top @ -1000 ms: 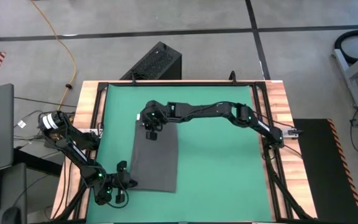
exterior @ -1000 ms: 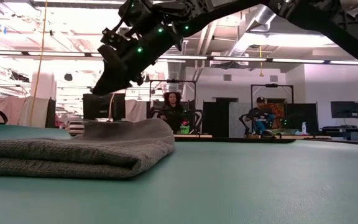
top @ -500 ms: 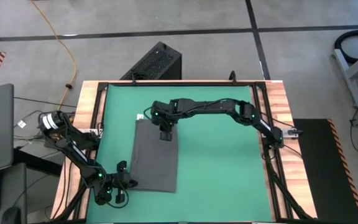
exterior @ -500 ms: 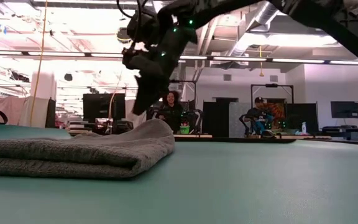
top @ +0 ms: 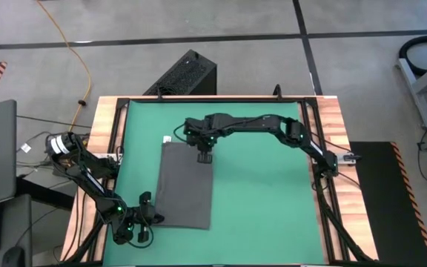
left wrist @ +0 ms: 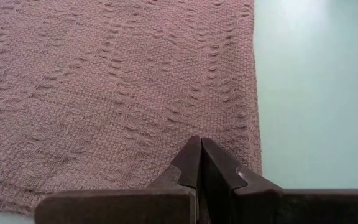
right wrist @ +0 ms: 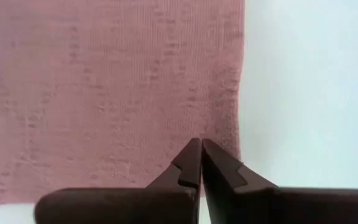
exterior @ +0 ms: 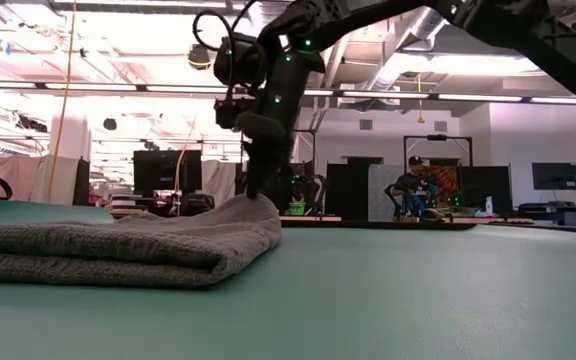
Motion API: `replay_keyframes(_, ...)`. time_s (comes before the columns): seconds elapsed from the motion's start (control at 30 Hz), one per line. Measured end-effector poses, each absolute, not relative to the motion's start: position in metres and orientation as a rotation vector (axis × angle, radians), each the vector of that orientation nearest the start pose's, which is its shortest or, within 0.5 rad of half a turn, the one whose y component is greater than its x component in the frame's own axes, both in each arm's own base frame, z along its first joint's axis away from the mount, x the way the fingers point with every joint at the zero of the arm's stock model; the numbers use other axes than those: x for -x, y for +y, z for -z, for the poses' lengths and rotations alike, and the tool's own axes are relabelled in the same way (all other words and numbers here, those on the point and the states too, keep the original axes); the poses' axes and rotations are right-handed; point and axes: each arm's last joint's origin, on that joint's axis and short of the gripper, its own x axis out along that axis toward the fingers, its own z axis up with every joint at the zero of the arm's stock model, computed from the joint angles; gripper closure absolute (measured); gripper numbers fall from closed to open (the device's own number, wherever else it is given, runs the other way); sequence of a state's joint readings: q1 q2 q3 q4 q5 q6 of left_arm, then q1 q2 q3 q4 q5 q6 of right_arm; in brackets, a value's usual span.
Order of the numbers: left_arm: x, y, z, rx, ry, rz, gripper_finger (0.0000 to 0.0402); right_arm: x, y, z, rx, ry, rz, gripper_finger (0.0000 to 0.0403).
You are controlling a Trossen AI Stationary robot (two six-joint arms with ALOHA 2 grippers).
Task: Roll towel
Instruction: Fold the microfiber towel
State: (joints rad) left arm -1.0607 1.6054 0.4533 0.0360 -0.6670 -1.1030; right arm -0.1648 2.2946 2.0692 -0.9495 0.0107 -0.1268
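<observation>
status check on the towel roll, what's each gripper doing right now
Right gripper shut, still above the towel's far right corner. Left gripper shut at the near left corner. Towel flat on the green mat, not rolled. Nothing in the way.

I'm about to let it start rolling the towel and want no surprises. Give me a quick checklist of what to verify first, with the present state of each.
1. Towel lies flat on the green mat, with mat showing on all sides: ok.
2. Right gripper is at the towel's far right corner, low on the cloth: not yet, still above it.
3. Right gripper's fingers are together: ok; whether they pinch cloth: no.
4. Left gripper is at the near left corner, shut: ok.
5. Left gripper holding cloth: cannot tell.
6. White tag at the far edge, clear of the fingers: ok.
</observation>
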Motion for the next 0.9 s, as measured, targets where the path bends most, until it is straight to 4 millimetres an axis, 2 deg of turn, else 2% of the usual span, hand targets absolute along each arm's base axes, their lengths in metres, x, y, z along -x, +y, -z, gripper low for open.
replay_keyframes(0.37, -0.125, -0.186, -0.087, 0.191, 0.781, -0.080, 0.0401, -0.469, -0.087, -0.171, 0.011, 1.236, 0.127, 0.0377)
replay_keyframes(0.57, -0.125, -0.186, -0.087, 0.191, 0.781, -0.080, 0.0402, -0.468, -0.090, -0.168, 0.002, 1.233, 0.147, 0.0373)
replay_keyframes(0.67, -0.125, -0.186, -0.087, 0.194, 0.781, -0.081, 0.0401, -0.471, -0.091, -0.176, 0.021, 1.201, 0.141, 0.0372)
replay_keyframes(0.83, -0.125, -0.186, -0.087, 0.199, 0.779, -0.083, 0.0401, -0.478, -0.101, -0.215, 0.057, 1.109, 0.229, 0.0370)
replay_keyframes(0.9, -0.125, -0.186, -0.087, 0.201, 0.777, -0.083, 0.0402, -0.478, -0.106, -0.225, 0.055, 1.098, 0.241, 0.0363)
